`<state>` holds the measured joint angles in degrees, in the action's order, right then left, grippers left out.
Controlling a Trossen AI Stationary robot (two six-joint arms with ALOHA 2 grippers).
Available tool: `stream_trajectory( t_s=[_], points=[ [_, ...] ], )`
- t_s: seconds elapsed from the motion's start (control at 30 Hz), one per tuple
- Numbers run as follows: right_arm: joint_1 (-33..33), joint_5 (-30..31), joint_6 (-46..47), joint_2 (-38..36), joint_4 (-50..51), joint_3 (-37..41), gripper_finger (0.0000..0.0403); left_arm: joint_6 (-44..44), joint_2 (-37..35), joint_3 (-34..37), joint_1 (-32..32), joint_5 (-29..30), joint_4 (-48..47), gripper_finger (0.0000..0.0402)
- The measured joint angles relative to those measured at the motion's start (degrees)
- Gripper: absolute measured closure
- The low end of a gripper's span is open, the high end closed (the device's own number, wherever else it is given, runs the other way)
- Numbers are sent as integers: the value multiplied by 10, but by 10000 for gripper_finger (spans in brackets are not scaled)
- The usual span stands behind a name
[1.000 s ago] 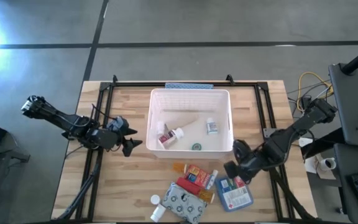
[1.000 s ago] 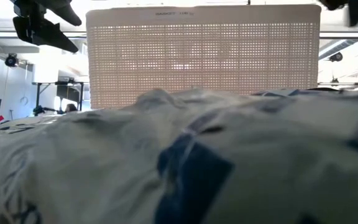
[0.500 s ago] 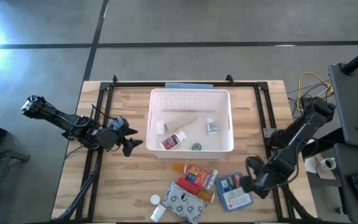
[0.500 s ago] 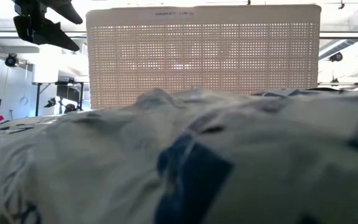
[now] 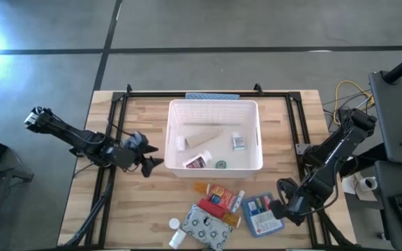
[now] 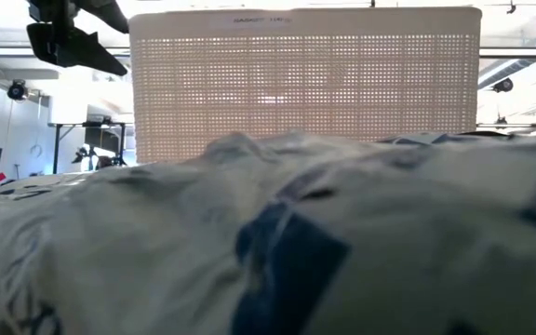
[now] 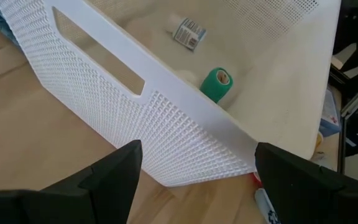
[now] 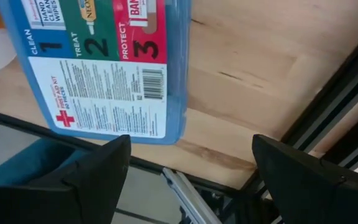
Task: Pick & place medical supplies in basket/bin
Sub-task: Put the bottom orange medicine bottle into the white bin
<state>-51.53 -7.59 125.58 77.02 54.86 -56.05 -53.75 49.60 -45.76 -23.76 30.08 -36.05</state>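
Note:
The white slotted bin [image 5: 215, 106] stands mid-table and holds a red-labelled white bottle [image 5: 197, 161], a teal roll [image 5: 220, 164] and a small vial [image 5: 237, 141]. Near the table's front edge lie the red-orange box [image 5: 222, 195], an orange vial [image 5: 201, 187], the grey patterned pouch [image 5: 206, 224], two white bottles [image 5: 175, 224] and the blue-white flat box [image 5: 262, 214]. My left gripper [image 5: 149, 160] hovers open beside the bin's left wall [image 7: 104, 99]. My right gripper [image 5: 285, 206] is open just right of the flat box [image 8: 104, 62], touching nothing.
A black frame [image 5: 117, 132] runs along the table's left, right and far sides. A blue-grey mat [image 5: 211, 96] peeks out behind the bin. In the low view the pouch [image 6: 268, 242] fills the foreground before the bin's wall [image 6: 305, 84]. Bare wood [image 5: 145, 202] lies front left.
My right gripper has swung from beside the bin's near right corner toward the table's near right, ending next to the flat box, still open. Inside the bin the red-labelled bottle has rolled toward the near wall.

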Motion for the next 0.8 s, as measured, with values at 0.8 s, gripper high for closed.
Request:
stream_trajectory(
  t_s=[0.8],
  points=[
    [0,1,11,0,-39,-2,76,-27,25,0,-48,-2,27,109]
  ],
)
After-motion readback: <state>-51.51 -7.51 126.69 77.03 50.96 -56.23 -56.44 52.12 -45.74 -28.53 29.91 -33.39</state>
